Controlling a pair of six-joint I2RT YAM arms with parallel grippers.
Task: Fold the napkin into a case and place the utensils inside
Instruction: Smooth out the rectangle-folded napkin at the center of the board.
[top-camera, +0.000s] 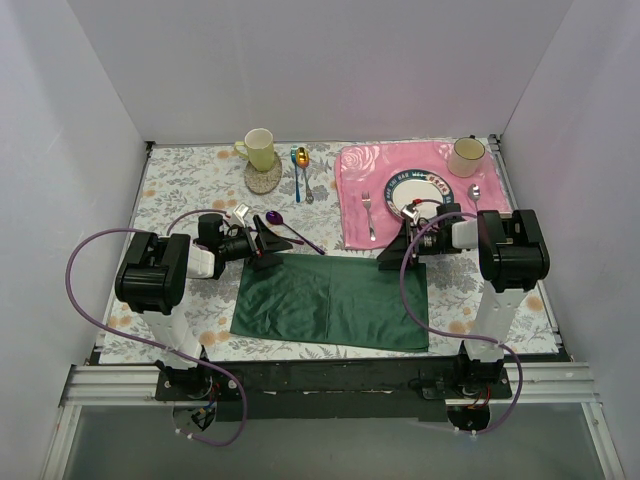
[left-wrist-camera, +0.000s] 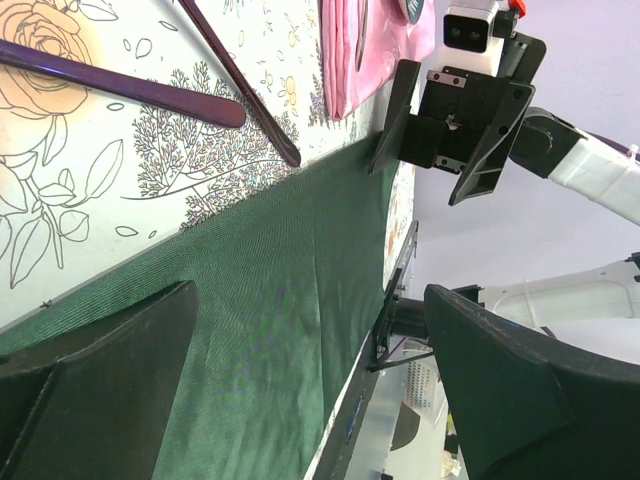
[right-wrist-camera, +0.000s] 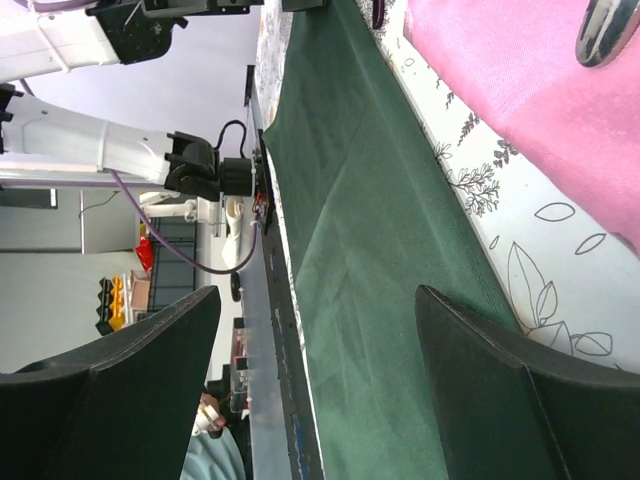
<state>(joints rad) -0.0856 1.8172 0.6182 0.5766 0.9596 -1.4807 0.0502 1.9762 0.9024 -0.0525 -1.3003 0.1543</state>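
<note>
The dark green napkin (top-camera: 330, 300) is spread flat at the near middle of the table (top-camera: 180, 190), with the purple utensils (top-camera: 295, 233) laid just beyond its far left corner. The left gripper (top-camera: 267, 250) is held wide open at that corner and the right gripper (top-camera: 400, 255) at the far right corner, beside the pink placemat (top-camera: 350, 215); nothing is gripped.

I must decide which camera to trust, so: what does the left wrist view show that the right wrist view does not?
Only the left wrist: the open right gripper. Only the right wrist: the left arm. Both: a purple utensil handle, just its tip in the right wrist view, part of a silver utensil on the pink placemat, the green napkin, that placemat and the floral tablecloth.
</note>
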